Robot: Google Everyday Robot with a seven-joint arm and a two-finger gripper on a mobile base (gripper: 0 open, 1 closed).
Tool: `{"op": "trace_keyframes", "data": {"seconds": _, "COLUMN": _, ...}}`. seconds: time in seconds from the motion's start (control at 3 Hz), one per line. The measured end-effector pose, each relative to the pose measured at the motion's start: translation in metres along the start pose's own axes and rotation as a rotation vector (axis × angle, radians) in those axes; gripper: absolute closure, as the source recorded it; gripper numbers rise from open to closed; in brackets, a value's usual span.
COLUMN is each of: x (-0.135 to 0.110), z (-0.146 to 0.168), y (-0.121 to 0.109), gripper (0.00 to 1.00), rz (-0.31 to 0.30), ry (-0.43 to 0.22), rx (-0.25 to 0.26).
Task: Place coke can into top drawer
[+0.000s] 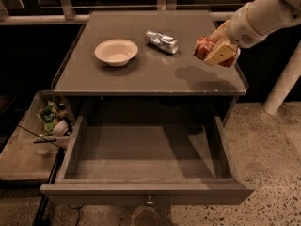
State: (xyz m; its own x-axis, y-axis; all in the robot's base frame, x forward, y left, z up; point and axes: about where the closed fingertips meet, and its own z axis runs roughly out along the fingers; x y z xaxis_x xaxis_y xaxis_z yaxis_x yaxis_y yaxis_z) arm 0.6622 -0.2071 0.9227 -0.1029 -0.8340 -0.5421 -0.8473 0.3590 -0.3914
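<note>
The red coke can (205,47) is held on its side in my gripper (217,51), lifted above the right part of the cabinet top (141,76). Its shadow falls on the top below it. The gripper's cream fingers (221,54) are closed around the can, and the white arm reaches in from the upper right. The top drawer (146,161) stands pulled open below the cabinet top, wide, shallow and empty inside, with a small round knob (149,201) on its front panel.
A white bowl (116,51) sits on the left of the cabinet top. A dented silver can (161,41) lies behind the middle. A low shelf with clutter (49,121) stands left of the drawer. A white post (284,79) rises at right.
</note>
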Motion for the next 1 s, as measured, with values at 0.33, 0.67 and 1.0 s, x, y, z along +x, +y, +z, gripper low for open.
{"op": "trace_keyframes", "data": {"seconds": 0.33, "x": 0.000, "z": -0.043, "y": 0.029, "gripper": 1.00, "rz": -0.016, "ry": -0.028, "rx": 0.043}}
{"op": "trace_keyframes", "data": {"seconds": 0.67, "x": 0.011, "z": -0.067, "y": 0.054, "gripper": 1.00, "rz": -0.013, "ry": -0.051, "rx": 0.068}}
{"op": "trace_keyframes", "data": {"seconds": 1.0, "x": 0.052, "z": -0.075, "y": 0.109, "gripper": 1.00, "rz": 0.041, "ry": -0.051, "rx": 0.063}}
